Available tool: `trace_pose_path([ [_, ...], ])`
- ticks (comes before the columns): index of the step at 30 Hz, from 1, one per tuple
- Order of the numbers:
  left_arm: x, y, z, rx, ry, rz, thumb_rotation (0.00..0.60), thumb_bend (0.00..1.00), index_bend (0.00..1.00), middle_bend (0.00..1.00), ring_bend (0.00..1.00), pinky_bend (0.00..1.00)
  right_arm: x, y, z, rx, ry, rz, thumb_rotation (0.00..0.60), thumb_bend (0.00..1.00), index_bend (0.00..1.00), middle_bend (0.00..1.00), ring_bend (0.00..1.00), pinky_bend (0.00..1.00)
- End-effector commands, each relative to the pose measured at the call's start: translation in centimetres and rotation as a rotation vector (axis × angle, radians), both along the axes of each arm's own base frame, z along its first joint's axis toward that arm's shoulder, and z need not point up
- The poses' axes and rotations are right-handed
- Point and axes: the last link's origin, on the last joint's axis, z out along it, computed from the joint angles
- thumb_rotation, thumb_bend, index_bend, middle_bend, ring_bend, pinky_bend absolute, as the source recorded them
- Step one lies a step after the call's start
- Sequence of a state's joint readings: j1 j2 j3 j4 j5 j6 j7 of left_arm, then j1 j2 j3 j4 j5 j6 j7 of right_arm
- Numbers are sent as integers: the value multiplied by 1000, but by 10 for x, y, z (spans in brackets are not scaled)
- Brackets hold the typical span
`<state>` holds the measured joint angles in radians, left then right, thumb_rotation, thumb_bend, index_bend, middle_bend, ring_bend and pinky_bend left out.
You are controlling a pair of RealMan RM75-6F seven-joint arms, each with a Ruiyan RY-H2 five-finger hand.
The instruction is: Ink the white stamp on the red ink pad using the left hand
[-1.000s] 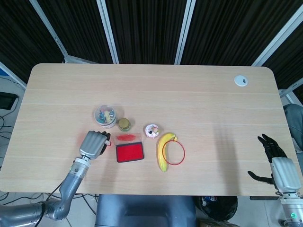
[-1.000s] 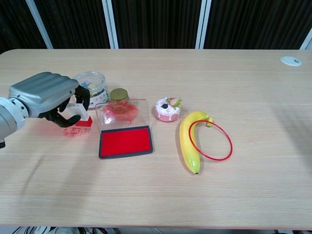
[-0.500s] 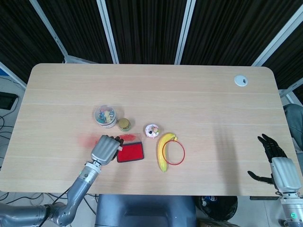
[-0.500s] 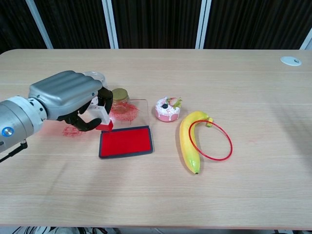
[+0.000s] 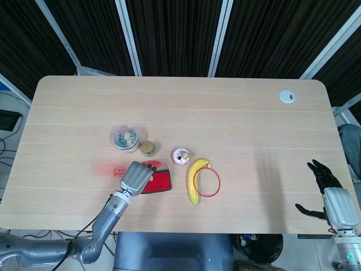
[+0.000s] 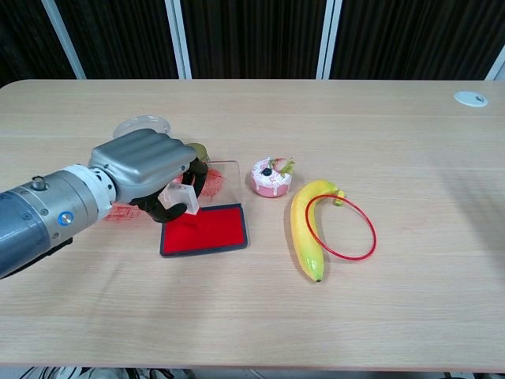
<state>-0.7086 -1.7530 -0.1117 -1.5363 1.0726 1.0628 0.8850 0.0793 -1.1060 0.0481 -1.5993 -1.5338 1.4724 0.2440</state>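
My left hand [image 6: 150, 170] [image 5: 136, 176] grips the white stamp [image 6: 181, 197] and holds it over the left part of the red ink pad [image 6: 209, 229] [image 5: 161, 183]. In the chest view the stamp's base sits at or just above the pad's red surface; I cannot tell if it touches. The pad's clear lid [image 6: 217, 175] stands open behind it, smeared with red ink. From the head view the hand hides the stamp. My right hand [image 5: 327, 189] hangs at the table's front right edge, fingers spread and holding nothing.
A red stamp print [image 5: 117, 169] marks the table left of the pad. Behind the pad stand a clear tub of small items [image 5: 125, 138] and a gold-lidded jar [image 5: 148, 148]. A small cake [image 6: 271, 175], a banana [image 6: 303, 229] and a red ring [image 6: 343, 227] lie to the right.
My left hand has carried the stamp rightward from the red print on the table to above the ink pad. The right hand has not moved.
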Motion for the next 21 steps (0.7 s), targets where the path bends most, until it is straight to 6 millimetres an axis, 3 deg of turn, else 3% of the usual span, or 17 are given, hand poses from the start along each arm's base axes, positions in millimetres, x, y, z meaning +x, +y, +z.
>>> trace_pose_path([
  [1, 1, 1, -4, -8, 15, -4, 600, 552, 740, 760, 599, 672, 0, 0, 0, 0, 0, 0, 600, 118, 0, 0, 0, 177],
  [21, -6, -4, -23, -33, 97, -16, 600, 552, 749, 772, 613, 689, 0, 0, 0, 0, -2, -1, 600, 118, 0, 0, 0, 177],
])
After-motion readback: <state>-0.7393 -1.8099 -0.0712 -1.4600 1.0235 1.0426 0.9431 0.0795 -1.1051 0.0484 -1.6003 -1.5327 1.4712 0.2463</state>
